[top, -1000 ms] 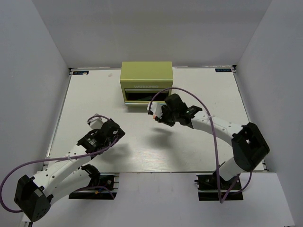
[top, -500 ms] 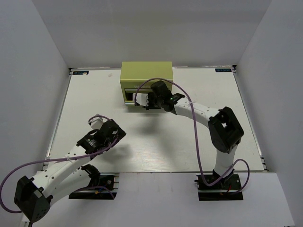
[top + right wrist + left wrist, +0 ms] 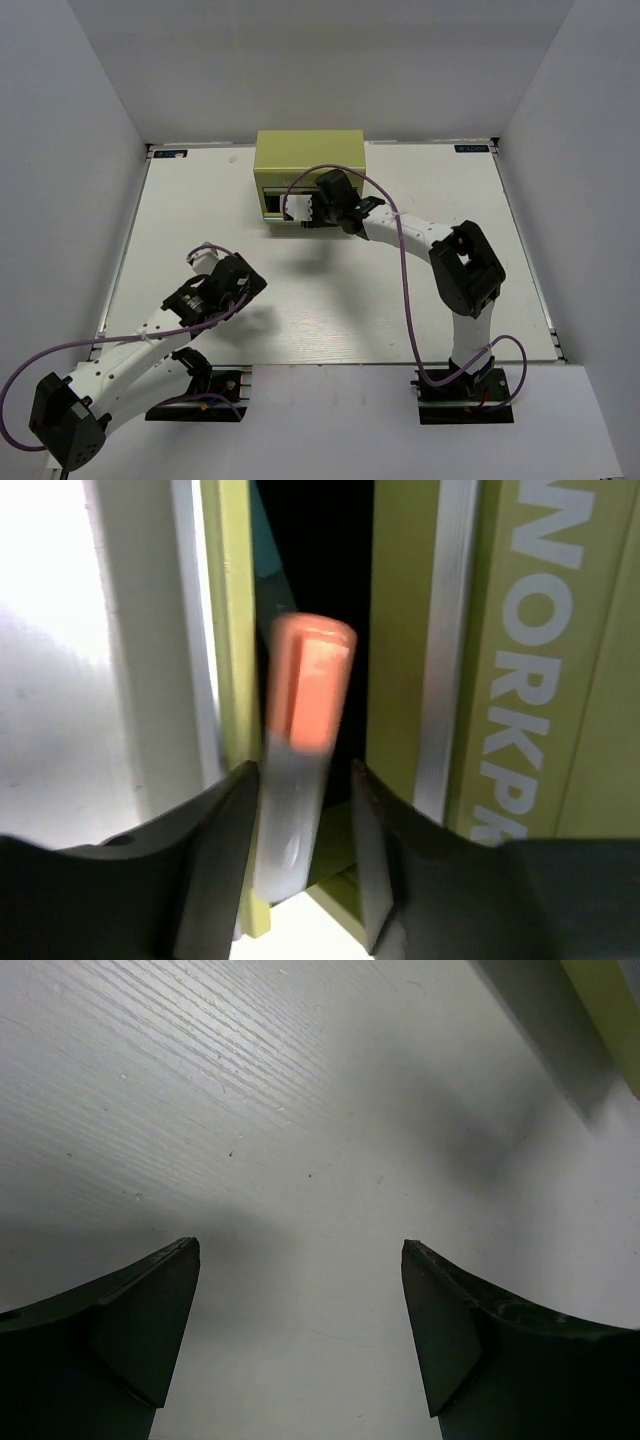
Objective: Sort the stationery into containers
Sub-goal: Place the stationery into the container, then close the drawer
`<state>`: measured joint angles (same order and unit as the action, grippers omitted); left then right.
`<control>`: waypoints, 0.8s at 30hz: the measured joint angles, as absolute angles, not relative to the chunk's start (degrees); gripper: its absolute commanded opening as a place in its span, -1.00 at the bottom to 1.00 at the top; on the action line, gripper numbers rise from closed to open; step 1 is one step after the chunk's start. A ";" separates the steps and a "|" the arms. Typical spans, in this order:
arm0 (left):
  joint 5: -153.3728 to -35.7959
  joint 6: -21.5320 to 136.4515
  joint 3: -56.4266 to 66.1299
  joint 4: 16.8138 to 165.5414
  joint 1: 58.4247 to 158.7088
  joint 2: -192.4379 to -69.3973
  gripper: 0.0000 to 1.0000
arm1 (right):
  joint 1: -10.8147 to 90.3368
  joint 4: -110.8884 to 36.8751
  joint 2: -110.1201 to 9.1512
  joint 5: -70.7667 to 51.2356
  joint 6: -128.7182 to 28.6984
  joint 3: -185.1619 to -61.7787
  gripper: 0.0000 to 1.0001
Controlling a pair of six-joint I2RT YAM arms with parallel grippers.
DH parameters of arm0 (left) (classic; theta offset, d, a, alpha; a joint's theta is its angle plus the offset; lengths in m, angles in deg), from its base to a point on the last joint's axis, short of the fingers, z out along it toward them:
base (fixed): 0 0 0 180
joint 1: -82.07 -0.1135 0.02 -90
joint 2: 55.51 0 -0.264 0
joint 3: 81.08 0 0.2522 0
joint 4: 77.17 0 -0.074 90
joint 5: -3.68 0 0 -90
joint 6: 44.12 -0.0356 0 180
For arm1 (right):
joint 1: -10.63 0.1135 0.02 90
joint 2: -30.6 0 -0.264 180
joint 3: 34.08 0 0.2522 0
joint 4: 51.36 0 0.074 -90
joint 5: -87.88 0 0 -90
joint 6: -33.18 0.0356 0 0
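Right wrist view has the orange-capped marker [image 3: 310, 680] at the dark mouth of the yellow-green chest's open drawer [image 3: 320, 550], cap leading in and grey barrel trailing back between the right fingers [image 3: 215, 860]. The marker is blurred and a sliver of gap shows beside the barrel, and those fingers are opening around it. My worry is the narrow opening. Much of the barrel looks to sit outside the drawer's lip, so a release here could leave it teetering on the edge, and it might tip back out onto the surface [image 3: 300, 1110]. The fingertips are also right up against the chest [image 3: 310, 165]. Pushing further in could knock the front panel, shove the chest back or nudge the drawer closed on the marker. Well apart from all that, the left fingers [image 3: 120, 1350] stand spread wide over bare surface, holding nothing.
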<state>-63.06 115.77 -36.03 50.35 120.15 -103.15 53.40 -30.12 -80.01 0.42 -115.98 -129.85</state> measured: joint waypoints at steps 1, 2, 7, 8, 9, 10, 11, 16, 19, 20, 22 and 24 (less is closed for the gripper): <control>-63.08 115.77 -36.03 50.44 120.15 -103.19 0.83 | 53.38 -30.53 -80.16 0.73 -116.00 -129.88 0.10; -63.08 115.77 -36.03 50.55 120.15 -103.37 0.83 | 53.35 -30.84 -80.27 0.97 -115.98 -129.90 0.15; -63.12 115.66 -36.05 51.16 120.15 -104.39 0.83 | 53.11 -31.60 -80.38 1.32 -115.70 -130.14 -0.39; -63.14 115.59 -36.07 51.40 120.15 -104.50 0.83 | 53.09 -31.23 -80.38 0.60 -115.57 -130.34 -0.75; -63.17 115.51 -36.07 51.60 120.15 -104.59 0.83 | 53.03 -30.77 -80.38 -0.45 -115.06 -130.66 -1.00; -63.23 115.35 -36.09 51.82 120.15 -104.70 0.83 | 52.98 -30.23 -80.38 -1.39 -114.47 -131.06 -1.00; -63.27 115.29 -36.09 51.99 120.15 -104.83 0.83 | 52.98 -29.59 -80.36 -2.55 -113.90 -131.47 -1.00; -63.45 114.74 -36.09 52.67 120.15 -105.77 0.83 | 52.72 -23.95 -80.36 -9.33 -113.69 -134.12 -1.00; -63.49 114.33 -36.09 53.11 120.15 -106.14 0.83 | 52.65 -18.75 -80.36 -13.76 -115.46 -135.97 -1.00; -63.49 114.22 -36.09 53.31 120.15 -106.16 0.83 | 52.65 -16.67 -80.51 -15.03 -116.16 -136.72 -1.00; -63.49 114.17 -36.09 53.57 120.15 -106.16 0.83 | 52.65 -12.98 -81.54 -16.85 -117.36 -138.92 -1.00; -63.47 114.06 -36.09 53.59 120.15 -106.16 0.83 | 52.65 -10.69 -83.51 -17.48 -117.71 -141.42 -1.00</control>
<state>-63.47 114.06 -36.09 53.59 120.15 -106.16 52.65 -10.69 -83.51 -17.48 -117.71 -141.42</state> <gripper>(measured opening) 0.915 0.011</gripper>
